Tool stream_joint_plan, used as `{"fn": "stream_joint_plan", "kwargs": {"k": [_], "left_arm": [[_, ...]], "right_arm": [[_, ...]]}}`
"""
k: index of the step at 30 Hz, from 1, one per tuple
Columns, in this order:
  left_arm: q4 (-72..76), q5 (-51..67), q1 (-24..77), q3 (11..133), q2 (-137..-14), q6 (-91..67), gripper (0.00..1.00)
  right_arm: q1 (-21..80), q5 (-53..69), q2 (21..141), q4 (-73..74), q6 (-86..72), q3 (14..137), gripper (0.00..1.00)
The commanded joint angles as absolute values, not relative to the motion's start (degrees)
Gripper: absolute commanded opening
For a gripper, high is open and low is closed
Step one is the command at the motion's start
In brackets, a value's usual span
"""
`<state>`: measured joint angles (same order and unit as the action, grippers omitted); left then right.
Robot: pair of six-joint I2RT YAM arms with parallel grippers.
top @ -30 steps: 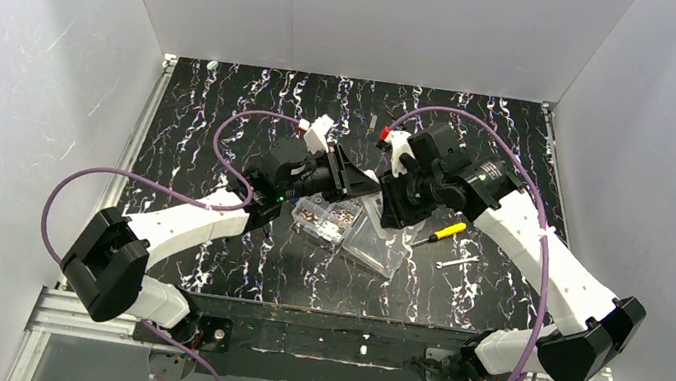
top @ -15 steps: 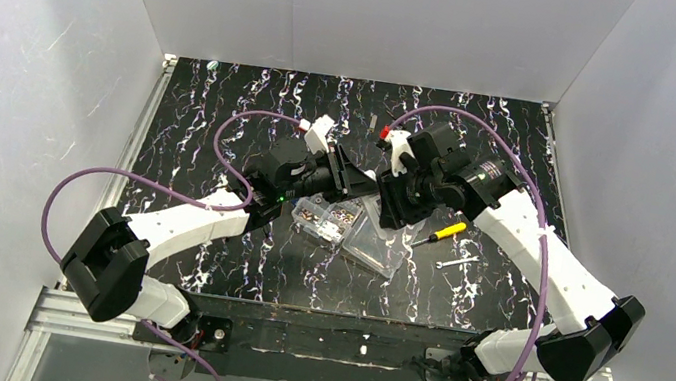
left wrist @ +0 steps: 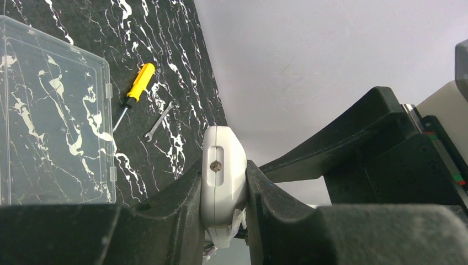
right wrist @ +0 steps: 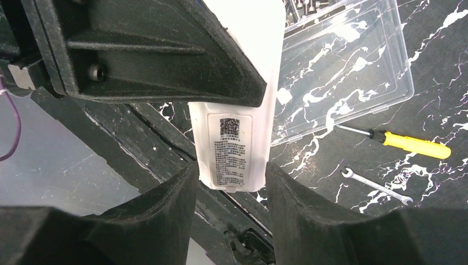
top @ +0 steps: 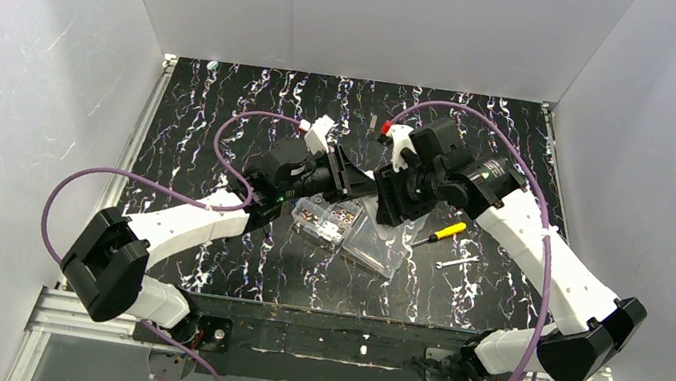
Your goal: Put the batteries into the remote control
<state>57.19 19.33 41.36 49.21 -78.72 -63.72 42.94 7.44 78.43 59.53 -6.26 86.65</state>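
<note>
Nearest the near edge of the table (top: 226,103), right of centre, lie the clear organiser box (top: 376,247), the yellow-handled screwdriver (top: 442,232) and a small wrench (top: 458,263). Just beyond and above them, over the table's middle, the arms meet. The left gripper (left wrist: 223,165) is clamped tight on the remote control (right wrist: 232,146), holding it in the air. Its long axis runs mostly front to back, slanting a little right toward the near edge, and the right gripper's fingers closely flank the labelled end; whether they press it I cannot tell. Space between the grippers looks tight, with more room toward the far edge. No batteries can be made out.
</note>
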Motion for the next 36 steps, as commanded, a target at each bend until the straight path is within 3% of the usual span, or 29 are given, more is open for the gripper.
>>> {"fn": "stream_joint_plan", "kwargs": {"k": [1, 20, 27, 36], "left_arm": [[62.11, 20.74, 41.54, 49.38, -77.88, -63.97, 0.0], [63.46, 20.92, 41.49, 48.64, -77.05, -64.25, 0.0], [67.46, 20.41, 41.56, 47.18, -77.02, -65.83, 0.0], [70.01, 20.48, 41.54, 48.72, -78.28, -66.33, 0.0]], "right_arm": [[43.07, 7.42, 77.64, 58.35, -6.83, 89.54, 0.57], [38.86, 3.43, 66.78, 47.76, -15.87, 82.62, 0.63], [30.3, 7.75, 60.41, 42.91, -23.77, 74.45, 0.63], [29.18, 15.0, 55.63, 38.51, -29.83, 66.98, 0.63]]}}
